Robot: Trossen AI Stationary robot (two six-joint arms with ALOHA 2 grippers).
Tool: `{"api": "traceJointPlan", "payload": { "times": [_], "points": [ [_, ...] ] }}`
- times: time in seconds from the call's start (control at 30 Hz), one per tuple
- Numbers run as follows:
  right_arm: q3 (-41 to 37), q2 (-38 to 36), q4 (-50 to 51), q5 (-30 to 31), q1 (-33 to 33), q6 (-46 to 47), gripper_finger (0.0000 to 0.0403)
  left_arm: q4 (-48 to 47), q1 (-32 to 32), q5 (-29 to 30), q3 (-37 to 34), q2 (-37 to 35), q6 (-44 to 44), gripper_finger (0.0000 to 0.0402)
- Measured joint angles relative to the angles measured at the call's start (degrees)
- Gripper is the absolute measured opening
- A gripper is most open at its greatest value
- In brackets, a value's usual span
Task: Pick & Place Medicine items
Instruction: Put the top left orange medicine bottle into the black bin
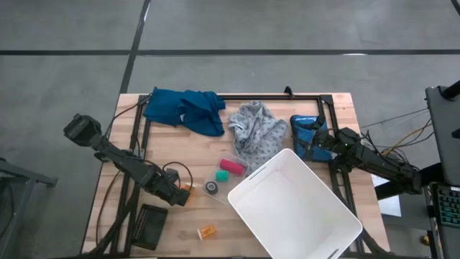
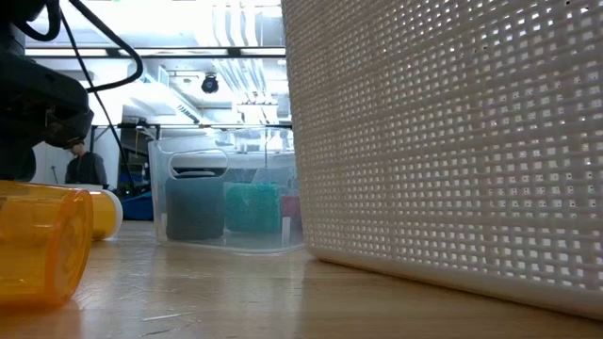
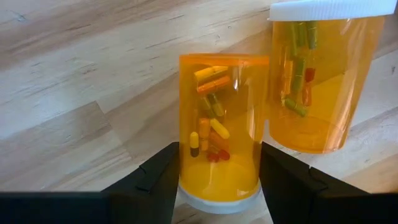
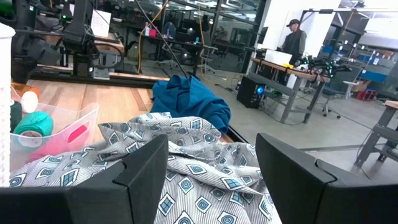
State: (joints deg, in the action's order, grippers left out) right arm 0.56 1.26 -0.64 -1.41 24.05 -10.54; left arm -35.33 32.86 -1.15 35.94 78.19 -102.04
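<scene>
Three translucent orange pill bottles with white caps are in view. One stands between the fingers of my left gripper, cap end toward the wrist; the gripper is shut on it. A second bottle lies right beside it on the wood, cap pointing away. The third lies on its side alone near the table's near edge and shows large in the low view. My right gripper is open at the table's right side, its fingers above the blue pouch, touching nothing. My left gripper pinches the pill bottle between its two fingers, one on each side of the body just above the white cap. The fingers come almost straight down and lie along the bottle. Whether the bottle is off the table, I cannot tell.
A white perforated basket fills the table's near right. A clear tub with teal and pink rolls sits just left of it. A blue cloth lies at the far edge, a blue pouch by the right gripper, a black block near left.
</scene>
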Motion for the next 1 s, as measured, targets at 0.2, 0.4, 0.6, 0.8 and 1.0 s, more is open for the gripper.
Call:
{"api": "traceJointPlan", "payload": {
  "times": [0.2, 0.4, 0.6, 0.8, 1.0],
  "points": [
    [0.0, 0.0, 0.0, 0.0, 0.0, -0.11, 0.024, -0.54, -0.51, -3.09, 0.15, -0.56, 0.09, 0.0199],
    [0.0, 0.02, 0.0, 0.0, -0.02, -0.06, 0.024, -3.49, -2.42, -8.18, 0.46, -4.83, 0.0, 0.0199],
    [0.0, 0.02, 0.0, 0.0, -0.02, 0.02, 0.024, -7.28, -6.87, -14.21, 0.39, -9.99, -0.81, 0.02],
    [0.0, 0.02, 0.0, 0.0, -0.02, -0.11, 0.024, -8.12, -15.94, -33.31, 0.37, -10.84, -1.38, 0.02],
    [0.0, 0.02, -0.02, 0.0, -0.02, -0.02, 0.024, -8.61, -27.43, -45.33, -0.57, -10.86, 9.95, 0.02]
  ]
}}
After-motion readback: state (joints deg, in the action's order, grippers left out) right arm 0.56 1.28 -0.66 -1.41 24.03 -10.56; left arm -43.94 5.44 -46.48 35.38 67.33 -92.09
